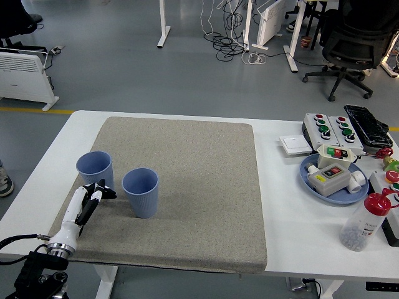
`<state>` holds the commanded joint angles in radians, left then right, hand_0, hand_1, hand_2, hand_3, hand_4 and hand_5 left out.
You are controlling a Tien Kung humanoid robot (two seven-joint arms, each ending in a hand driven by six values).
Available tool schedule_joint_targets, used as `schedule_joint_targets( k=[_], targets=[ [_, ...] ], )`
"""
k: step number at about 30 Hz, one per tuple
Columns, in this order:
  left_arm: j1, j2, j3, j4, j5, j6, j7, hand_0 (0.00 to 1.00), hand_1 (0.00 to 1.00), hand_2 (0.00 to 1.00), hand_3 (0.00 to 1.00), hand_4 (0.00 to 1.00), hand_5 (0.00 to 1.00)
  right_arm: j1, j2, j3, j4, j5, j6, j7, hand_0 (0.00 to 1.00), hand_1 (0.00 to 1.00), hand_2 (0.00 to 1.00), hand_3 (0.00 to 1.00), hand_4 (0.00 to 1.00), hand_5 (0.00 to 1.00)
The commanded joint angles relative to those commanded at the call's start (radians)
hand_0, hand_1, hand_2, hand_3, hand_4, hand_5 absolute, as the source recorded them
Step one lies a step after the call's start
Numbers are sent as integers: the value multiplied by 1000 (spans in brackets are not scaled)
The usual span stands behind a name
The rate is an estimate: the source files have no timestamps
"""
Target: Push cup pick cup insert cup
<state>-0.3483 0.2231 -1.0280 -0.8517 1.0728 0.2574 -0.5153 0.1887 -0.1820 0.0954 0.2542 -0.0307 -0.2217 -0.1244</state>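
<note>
Mat (206, 187) covers most of the worktop (280, 205), and near its front-left corner the left hand (93, 196) reaches in, fingers curled, grasping nothing, tips just below the left cup (95, 169). Two blue cups stand upright and empty by the mat's left edge, the right cup (141, 192) slightly nearer. Farther right, a bottle (365, 222) holds small pieces; a blue dish (333, 180) holds white plastic bottles.
</note>
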Motion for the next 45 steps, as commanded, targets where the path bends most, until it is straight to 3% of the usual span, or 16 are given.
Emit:
schedule_joint_targets(
  k=[14, 24, 45],
  targets=[
    [-137, 12, 82, 159, -67, -9, -21, 573, 515, 461, 429, 542, 998, 3, 2, 6, 2, -12, 0, -3, 741, 670, 674, 562, 83, 485],
    [-204, 4, 125, 249, -109, -13, -33, 585, 515, 460, 427, 540, 998, 4, 5, 10, 4, -24, 1, -7, 741, 669, 674, 562, 83, 484],
    [-265, -17, 130, 335, -124, -34, -32, 608, 519, 460, 426, 524, 998, -4, 6, 23, 7, -50, 1, -16, 741, 667, 674, 562, 82, 490]
  ],
)
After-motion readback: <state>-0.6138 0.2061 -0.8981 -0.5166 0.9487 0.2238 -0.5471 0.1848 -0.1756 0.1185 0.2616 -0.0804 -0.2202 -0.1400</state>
